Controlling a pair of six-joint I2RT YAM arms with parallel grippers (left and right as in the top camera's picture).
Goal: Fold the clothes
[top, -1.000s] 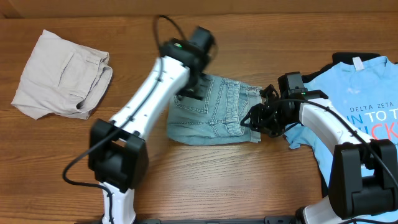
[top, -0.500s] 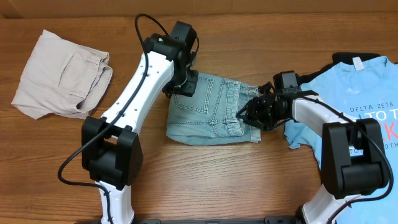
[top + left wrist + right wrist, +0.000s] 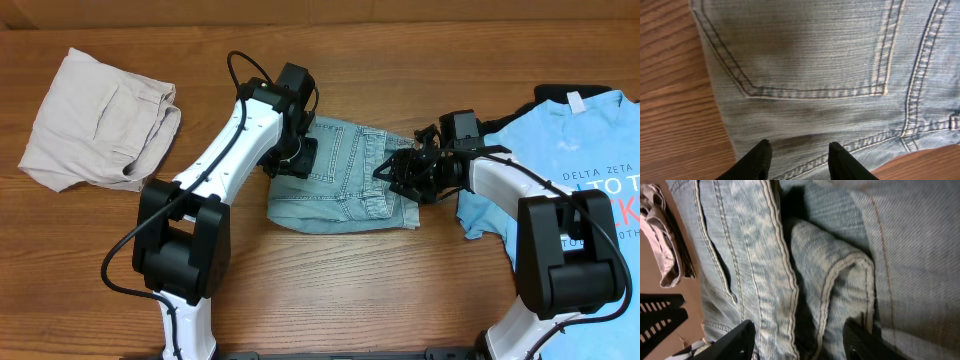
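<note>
Denim shorts (image 3: pixel 340 190) lie mid table (image 3: pixel 330 290), left end effector (image 3: pixel 797 159) released over their 10 o'clock corner, right end effector (image 3: pixel 802 340) released straddling their 3 o'clock hem; risk: pinch catches one layer only, dragging and skewing the fold.

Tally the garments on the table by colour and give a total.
Beige shorts: 1
Light-blue denim shorts: 1
Sky-blue T-shirt: 1
Black garment, only an edge showing by the T-shirt: 1
Total: 4
</note>
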